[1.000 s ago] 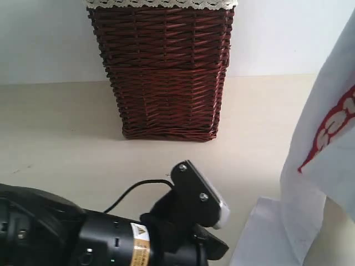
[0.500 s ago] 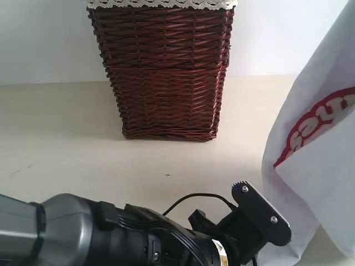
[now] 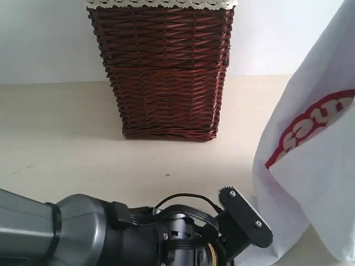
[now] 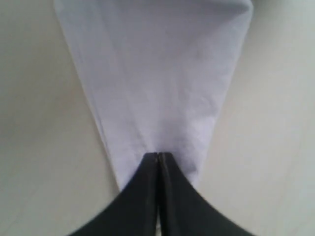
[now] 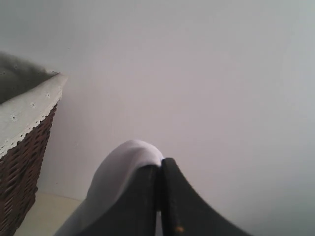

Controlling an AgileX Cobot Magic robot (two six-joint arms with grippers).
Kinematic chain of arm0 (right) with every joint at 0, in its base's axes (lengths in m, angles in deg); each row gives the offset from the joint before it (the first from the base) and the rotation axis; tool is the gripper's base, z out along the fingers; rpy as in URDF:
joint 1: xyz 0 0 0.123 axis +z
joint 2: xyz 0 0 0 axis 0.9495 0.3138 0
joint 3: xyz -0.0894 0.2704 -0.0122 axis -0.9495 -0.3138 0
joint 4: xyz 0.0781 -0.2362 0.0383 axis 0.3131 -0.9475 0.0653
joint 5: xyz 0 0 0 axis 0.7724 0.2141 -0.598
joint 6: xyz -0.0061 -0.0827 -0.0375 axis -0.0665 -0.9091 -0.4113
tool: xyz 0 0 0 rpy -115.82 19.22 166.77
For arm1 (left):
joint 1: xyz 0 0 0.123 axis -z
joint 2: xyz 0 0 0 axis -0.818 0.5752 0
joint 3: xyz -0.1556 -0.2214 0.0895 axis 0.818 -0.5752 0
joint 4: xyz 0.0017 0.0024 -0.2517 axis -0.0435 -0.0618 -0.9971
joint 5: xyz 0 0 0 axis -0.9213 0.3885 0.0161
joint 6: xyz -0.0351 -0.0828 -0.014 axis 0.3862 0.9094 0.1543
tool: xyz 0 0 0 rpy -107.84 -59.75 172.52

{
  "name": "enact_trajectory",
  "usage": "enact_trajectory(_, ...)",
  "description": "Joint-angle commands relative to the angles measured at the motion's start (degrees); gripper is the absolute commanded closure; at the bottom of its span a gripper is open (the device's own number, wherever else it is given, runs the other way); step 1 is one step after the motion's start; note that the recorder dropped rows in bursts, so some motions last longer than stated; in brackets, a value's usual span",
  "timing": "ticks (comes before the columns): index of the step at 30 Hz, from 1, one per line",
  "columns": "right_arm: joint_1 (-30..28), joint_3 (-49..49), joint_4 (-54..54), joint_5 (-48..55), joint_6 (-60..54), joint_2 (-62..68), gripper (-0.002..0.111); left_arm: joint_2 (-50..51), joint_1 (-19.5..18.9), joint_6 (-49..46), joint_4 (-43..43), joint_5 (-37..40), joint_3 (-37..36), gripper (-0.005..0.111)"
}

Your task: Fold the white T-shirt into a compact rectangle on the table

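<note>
The white T-shirt [image 3: 310,177] hangs in the air at the right of the exterior view, its red band with white letters [image 3: 302,136] tilted, its lower edge near the table [image 3: 61,138]. In the left wrist view my left gripper [image 4: 157,155] is shut on a tapering corner of the white T-shirt [image 4: 157,83] just above the table. The left arm [image 3: 166,238] fills the lower edge of the exterior view; its jaws are hidden there. My right gripper [image 5: 160,163] is shut on a fold of the shirt [image 5: 123,162], held high against the wall; it is out of the exterior view.
A dark brown wicker basket [image 3: 166,72] with a lace-trimmed liner [image 3: 161,4] stands at the back middle of the table against a pale wall. The same basket [image 5: 19,162] is at the left edge of the right wrist view. A black cable [image 3: 183,198] loops over the left arm.
The left arm has slid right, up to the shirt's lower edge, and its jaws have closed on the cloth. The hanging shirt has swung left.
</note>
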Motion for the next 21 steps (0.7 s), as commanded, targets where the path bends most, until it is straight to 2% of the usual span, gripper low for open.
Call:
enact_trajectory(1,-0.28,0.04,-0.06,0.22,-1.05,0.05,0.108,1.19,-6.08,-5.05,-4.50,16.34,-1.20,0.107)
enact_trajectory(4,-0.28,0.04,1.18,2.67,-5.83,-0.37,0.098,1.19,-12.08,-6.30,-3.60,19.13,-3.73,0.107)
enact_trajectory(5,-0.28,0.04,1.32,4.20,-6.86,-0.51,0.091,0.80,-15.58,-6.30,-3.38,18.50,-5.39,0.107)
enact_trajectory(8,-0.28,0.04,4.27,8.04,-10.90,-0.86,0.070,-0.89,-20.57,-6.30,-3.13,16.62,-7.63,0.107)
enact_trajectory(9,-0.28,0.04,6.62,10.50,-14.64,-0.86,0.055,-3.09,-23.62,-6.52,-2.31,15.87,-8.84,0.107)
enact_trajectory(10,-0.28,0.04,6.90,12.10,-15.61,-0.86,0.049,-4.43,-25.14,-6.62,-1.11,16.19,-9.31,0.107)
enact_trajectory(12,-0.28,0.04,4.99,17.97,-15.66,-0.86,0.046,-9.15,-30.15,-6.30,1.25,17.77,-10.44,0.107)
enact_trajectory(15,-0.28,0.04,0.14,29.41,-14.49,-0.49,0.047,-19.67,-40.15,-5.10,1.36,16.85,-12.95,0.107)
enact_trajectory(18,-0.28,0.04,0.80,31.06,-13.19,-0.49,0.048,-27.48,-43.25,-2.66,0.22,12.06,-15.27,0.107)
enact_trajectory(20,-0.28,0.04,6.31,29.39,-16.00,-0.08,0.046,-34.26,-41.42,-9.45,-8.33,3.35,-18.08,0.107)
enact_trajectory(21,-0.28,0.04,11.17,28.83,-18.68,0.75,0.040,-37.34,-38.68,-16.98,-16.02,0.91,-19.09,0.106)
